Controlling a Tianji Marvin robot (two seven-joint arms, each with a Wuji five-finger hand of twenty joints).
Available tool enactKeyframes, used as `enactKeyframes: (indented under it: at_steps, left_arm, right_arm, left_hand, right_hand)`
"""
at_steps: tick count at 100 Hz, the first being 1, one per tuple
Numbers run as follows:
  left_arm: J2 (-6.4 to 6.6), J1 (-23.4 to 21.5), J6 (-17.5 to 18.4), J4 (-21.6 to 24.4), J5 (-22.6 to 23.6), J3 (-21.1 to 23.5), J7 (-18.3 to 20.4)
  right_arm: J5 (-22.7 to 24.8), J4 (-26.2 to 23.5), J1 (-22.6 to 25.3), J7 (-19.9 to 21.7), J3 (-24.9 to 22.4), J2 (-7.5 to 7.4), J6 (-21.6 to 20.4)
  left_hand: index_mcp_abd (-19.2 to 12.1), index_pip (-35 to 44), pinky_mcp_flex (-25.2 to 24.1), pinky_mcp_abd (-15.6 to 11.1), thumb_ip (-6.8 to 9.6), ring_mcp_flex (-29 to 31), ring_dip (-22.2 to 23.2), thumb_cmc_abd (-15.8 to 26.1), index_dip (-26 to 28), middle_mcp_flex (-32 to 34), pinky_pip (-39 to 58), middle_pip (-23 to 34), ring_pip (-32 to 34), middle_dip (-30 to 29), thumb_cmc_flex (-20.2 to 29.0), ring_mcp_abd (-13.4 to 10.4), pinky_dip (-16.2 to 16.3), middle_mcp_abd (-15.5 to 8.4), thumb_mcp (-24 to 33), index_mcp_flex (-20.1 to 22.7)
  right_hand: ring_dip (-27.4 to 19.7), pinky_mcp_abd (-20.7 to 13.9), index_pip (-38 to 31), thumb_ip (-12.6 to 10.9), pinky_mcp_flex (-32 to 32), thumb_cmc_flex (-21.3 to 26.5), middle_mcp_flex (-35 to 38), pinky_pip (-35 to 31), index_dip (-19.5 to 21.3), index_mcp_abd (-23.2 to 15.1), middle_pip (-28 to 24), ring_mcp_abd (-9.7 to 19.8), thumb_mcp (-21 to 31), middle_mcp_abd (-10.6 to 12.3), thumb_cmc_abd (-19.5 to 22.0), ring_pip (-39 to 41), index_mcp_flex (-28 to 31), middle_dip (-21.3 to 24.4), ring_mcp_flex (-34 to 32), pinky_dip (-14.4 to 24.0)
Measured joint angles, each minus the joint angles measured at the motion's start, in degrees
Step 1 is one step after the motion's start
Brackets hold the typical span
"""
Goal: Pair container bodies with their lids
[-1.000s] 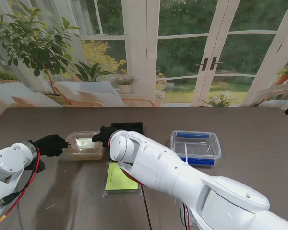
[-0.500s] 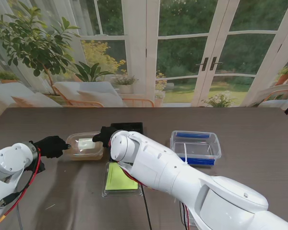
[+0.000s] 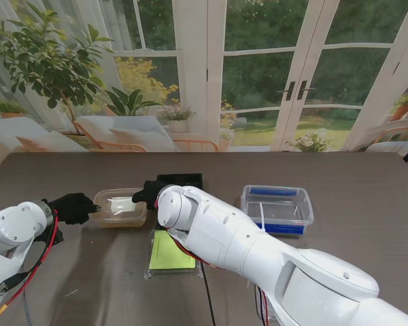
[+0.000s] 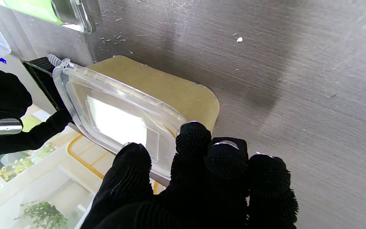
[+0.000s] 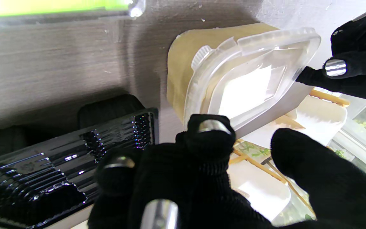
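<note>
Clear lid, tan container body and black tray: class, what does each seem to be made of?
Clear lid: likely thin glossy plastic; see-through, moulded ridges. Tan container body: perhaps matte paperboard or fibre; opaque, no shine. Black tray: probably glossy ribbed plastic; sharp highlights.

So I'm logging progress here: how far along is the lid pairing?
Nothing looks finished. In hand: the left hand and right hand sit at opposite ends of the clear lid on the tan tub; whether it's seated is unclear. Left: the green lid, black tray and blue-clip box.
</note>
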State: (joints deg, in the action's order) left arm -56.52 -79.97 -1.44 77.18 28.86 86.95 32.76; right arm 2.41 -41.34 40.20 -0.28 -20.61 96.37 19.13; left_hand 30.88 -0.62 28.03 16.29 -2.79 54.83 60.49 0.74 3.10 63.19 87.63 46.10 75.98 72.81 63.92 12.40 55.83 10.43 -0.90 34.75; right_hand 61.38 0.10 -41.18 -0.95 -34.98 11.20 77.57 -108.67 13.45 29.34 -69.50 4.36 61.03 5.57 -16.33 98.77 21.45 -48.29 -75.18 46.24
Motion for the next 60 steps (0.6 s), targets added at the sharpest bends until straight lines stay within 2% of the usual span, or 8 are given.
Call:
enactKeyframes:
  at_steps: [60]
  left_arm:
    - [0.24, -1.69, -1.39, 2.30, 0.86, 1.05, 1.60]
  right_arm:
    - [-0.20, 0.72, 0.08, -0.49, -0.08, 0.32, -1.30]
  left_hand:
    - [-0.37, -0.45, -0.05, 0.00, 0.00, -0.04, 0.01, 0.00, -0.30, 0.00, -0.03, 0.00, 0.00, 0.00, 0.00, 0.00, 0.00, 0.01, 0.00, -0.01]
  right_hand:
    - [0.00, 0.24, 0.13, 0.00, 0.00, 0.00, 0.00, 0.00, -0.03, -0.08, 0.00, -0.06, 0.00, 0.00, 0.00, 0.00, 0.01, 0.00, 0.00, -0.01]
